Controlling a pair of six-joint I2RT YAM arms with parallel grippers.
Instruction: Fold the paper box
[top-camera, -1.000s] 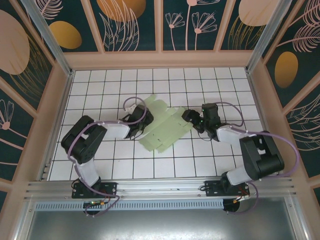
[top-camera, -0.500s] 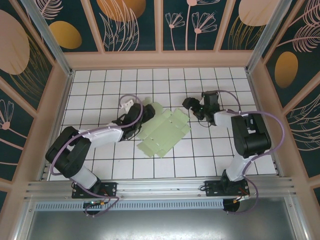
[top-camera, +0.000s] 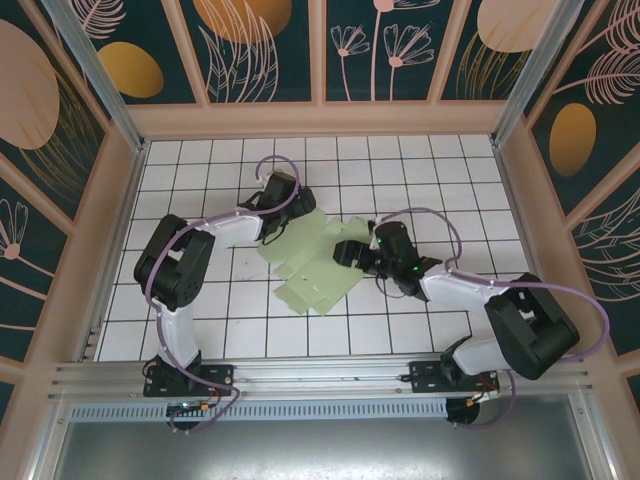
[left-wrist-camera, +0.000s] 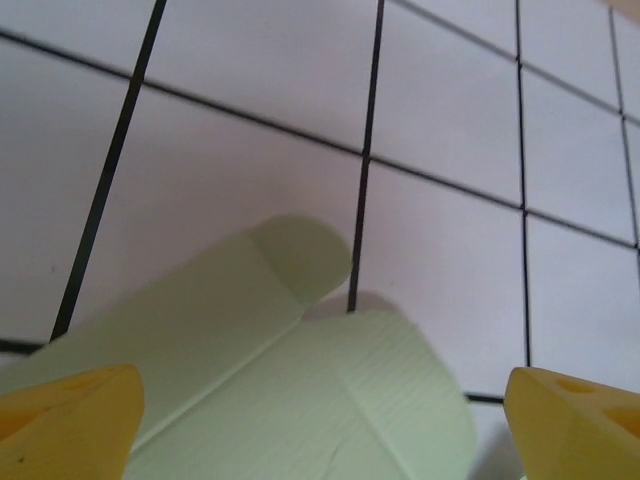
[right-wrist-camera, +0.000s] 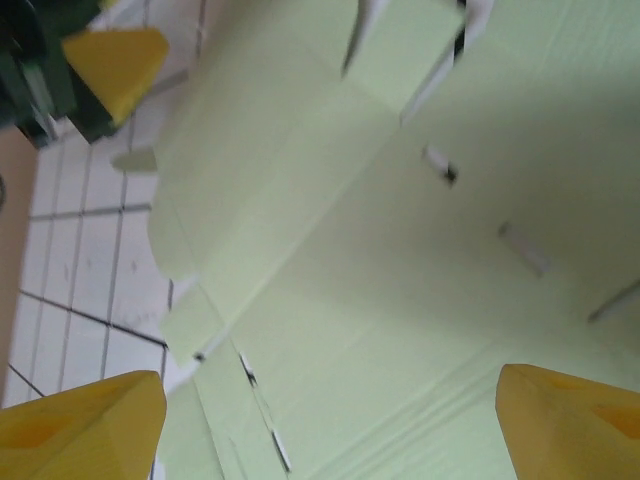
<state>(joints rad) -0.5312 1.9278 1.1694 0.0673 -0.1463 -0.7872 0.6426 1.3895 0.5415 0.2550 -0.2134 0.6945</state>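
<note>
The paper box (top-camera: 312, 264) is a flat pale green die-cut sheet lying on the white tiled floor (top-camera: 200, 170) mid-table. My left gripper (top-camera: 284, 212) hovers at the sheet's far left corner, open. In the left wrist view its yellow fingertips (left-wrist-camera: 66, 420) stand wide apart with two rounded flaps of the paper box (left-wrist-camera: 300, 400) below them, not gripped. My right gripper (top-camera: 347, 252) is over the sheet's right edge, open. Its wide-set yellow fingertips (right-wrist-camera: 86, 424) frame the paper box (right-wrist-camera: 380, 250) with its slots and creases. The left gripper's fingertip (right-wrist-camera: 116, 58) shows at the top left of that view.
Wooden walls (top-camera: 320, 120) with dark patterned panels enclose the tiled floor on three sides. A metal rail (top-camera: 320, 372) carrying both arm bases runs along the near edge. Bare tiles surround the sheet on all sides.
My left gripper opened and swung from the sheet's left side up to its far left corner. My right gripper drew back, then came down-left onto the sheet's right edge. The sheet shifted slightly left.
</note>
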